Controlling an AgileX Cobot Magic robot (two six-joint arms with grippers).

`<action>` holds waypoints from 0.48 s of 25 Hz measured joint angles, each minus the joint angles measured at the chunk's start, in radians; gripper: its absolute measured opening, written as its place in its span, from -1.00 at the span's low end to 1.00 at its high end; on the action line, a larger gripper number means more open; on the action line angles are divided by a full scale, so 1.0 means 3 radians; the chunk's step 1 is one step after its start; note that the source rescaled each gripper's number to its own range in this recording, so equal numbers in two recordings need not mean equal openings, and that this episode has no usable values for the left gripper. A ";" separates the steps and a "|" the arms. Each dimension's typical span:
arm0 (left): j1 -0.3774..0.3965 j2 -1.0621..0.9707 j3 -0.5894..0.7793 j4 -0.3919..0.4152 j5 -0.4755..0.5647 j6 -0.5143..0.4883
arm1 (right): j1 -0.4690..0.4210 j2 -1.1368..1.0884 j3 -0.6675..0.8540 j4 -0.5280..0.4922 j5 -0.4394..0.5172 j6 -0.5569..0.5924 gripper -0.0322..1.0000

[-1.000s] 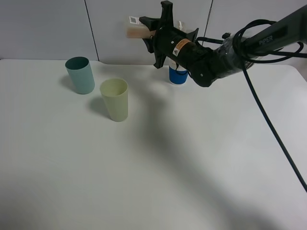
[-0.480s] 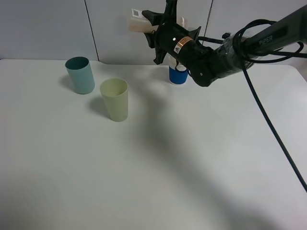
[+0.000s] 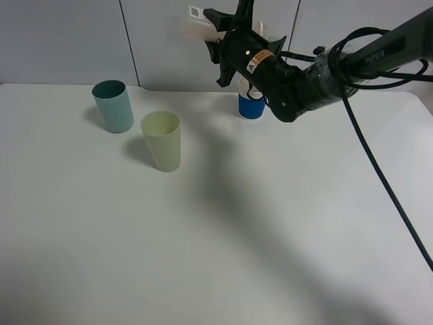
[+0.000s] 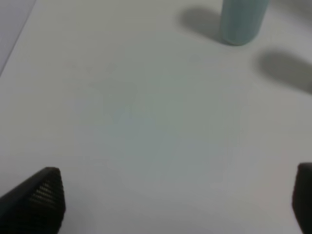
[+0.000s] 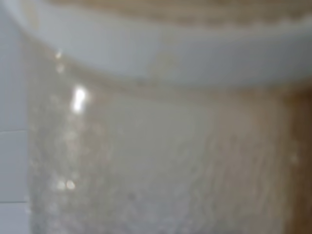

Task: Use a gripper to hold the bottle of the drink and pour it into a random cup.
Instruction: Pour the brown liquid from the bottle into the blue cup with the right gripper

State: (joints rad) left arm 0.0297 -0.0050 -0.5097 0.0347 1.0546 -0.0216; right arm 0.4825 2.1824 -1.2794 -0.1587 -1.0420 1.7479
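The jaws of the right gripper (image 3: 215, 35) are clamped on the bottle of the drink (image 3: 198, 28), one from either side. The bottle is held high above the far middle of the counter (image 3: 216, 237) and is seen against the grey wall (image 3: 67, 40). It is carried roughly on its side, with its free end turned to the left, toward the cups. Which end is the mouth cannot be told from the high view. In the right wrist view only a blurred stretch of clear plastic with a white band is shown, so the amount of liquid inside cannot be judged.

Three cups are set upright on the counter. A teal cup (image 3: 113, 106) stands at the far left, a pale green cup (image 3: 162, 141) just near and right of it, and a blue cup (image 3: 251, 107) at the far side, partly hidden behind the right arm. No stream of liquid is seen. The bottle is judged not to be lined up over any rim, although its true place over the counter is hard to fix from this angle. The sideways hold is taken to belong to the pouring part of the task. The height is thought to keep the bottle clear of the cup rims.

The jaws of the left gripper (image 4: 170, 200) are spread wide apart with nothing between them. They are held high over bare counter, well apart from the teal cup (image 4: 241, 19), and are apparently kept out of the working arm's way.
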 joint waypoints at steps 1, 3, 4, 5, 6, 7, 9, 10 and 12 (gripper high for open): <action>0.0000 0.0000 0.0000 0.0000 0.0000 0.0000 | 0.0000 0.0000 0.0000 0.0000 -0.0012 0.0000 -0.94; 0.0000 0.0000 0.0000 0.0000 0.0000 0.0000 | 0.0000 0.0000 0.0000 0.0003 -0.0044 0.0000 -0.94; 0.0000 0.0000 0.0000 0.0000 0.0000 0.0000 | 0.0000 0.0000 0.0000 0.0010 -0.0069 0.0000 -0.94; 0.0000 0.0000 0.0000 0.0000 0.0000 0.0000 | 0.0000 0.0000 0.0000 0.0018 -0.0103 0.0000 -0.94; 0.0000 0.0000 0.0000 0.0000 0.0000 0.0000 | 0.0000 0.0000 0.0000 0.0027 -0.0121 0.0000 -0.94; 0.0000 0.0000 0.0000 0.0000 0.0000 0.0000 | 0.0000 0.0000 0.0000 0.0044 -0.0158 0.0000 -0.94; 0.0000 0.0000 0.0000 0.0000 0.0000 0.0000 | 0.0000 0.0000 0.0000 0.0077 -0.0199 0.0000 -0.94; 0.0000 0.0000 0.0000 0.0000 0.0000 0.0000 | 0.0000 0.0000 0.0000 0.0077 -0.0223 0.0000 -0.94; 0.0000 0.0000 0.0000 0.0000 0.0000 0.0000 | 0.0000 0.0000 0.0000 0.0084 -0.0287 0.0000 -0.94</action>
State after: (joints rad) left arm 0.0297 -0.0050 -0.5097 0.0347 1.0546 -0.0216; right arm 0.4825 2.1824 -1.2794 -0.1333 -1.1280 1.7479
